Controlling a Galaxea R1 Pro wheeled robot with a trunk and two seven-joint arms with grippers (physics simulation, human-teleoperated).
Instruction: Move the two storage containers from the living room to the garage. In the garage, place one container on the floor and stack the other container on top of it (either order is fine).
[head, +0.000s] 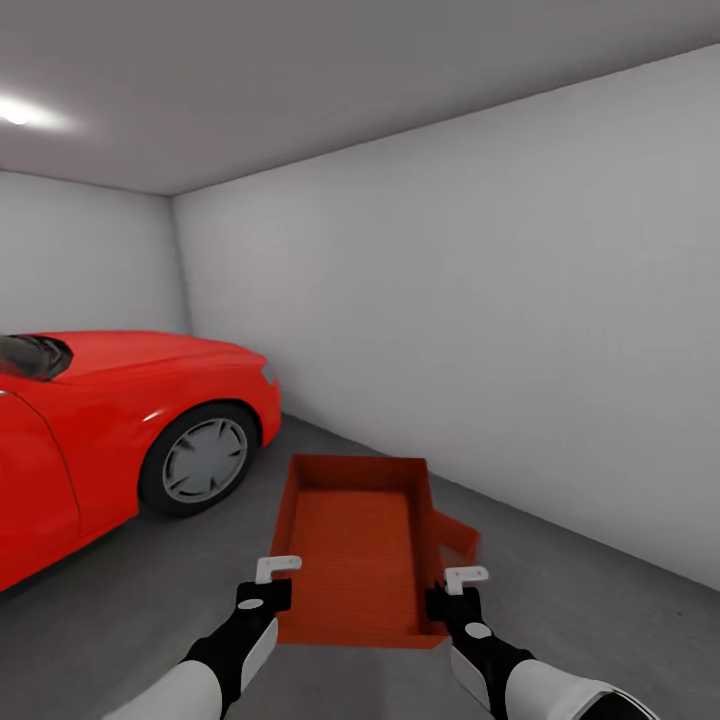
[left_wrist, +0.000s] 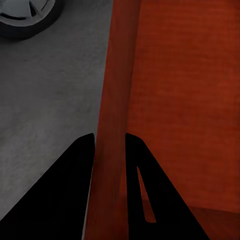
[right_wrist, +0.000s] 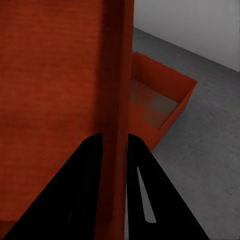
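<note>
- We stand in the garage, facing a plain white-grey wall (head: 520, 330), with the dark grey concrete floor (head: 140, 590) below.
- We hold the upper storage container (head: 355, 545) between both arms, carried above the floor ahead of us. It is an orange-red open-top bin with a finely ribbed inner bottom.
- Our left gripper (head: 268, 590) is clamped on the container's left side wall near its near corner. In the left wrist view the two dark fingers (left_wrist: 75, 190) sit either side of that wall, one outside and one inside the bin, with the left gripper (left_wrist: 109, 150) closed against it.
- Our right gripper (head: 455, 592) is clamped likewise on the right side wall. In the right wrist view the fingers (right_wrist: 80, 190) straddle the wall, and the right gripper (right_wrist: 114, 147) presses on it from both sides.
- The second storage container (head: 458, 535) rests on the floor, below and to the right of the held one, partly hidden by it. The right wrist view shows this second container (right_wrist: 160, 100) just beyond the held wall, open side up.
- A red car (head: 100, 420) stands at our left, its front wheel (head: 203, 458) near the held bin's far left corner. The left wrist view shows the wheel (left_wrist: 25, 17) beyond the floor (left_wrist: 50, 95).
</note>
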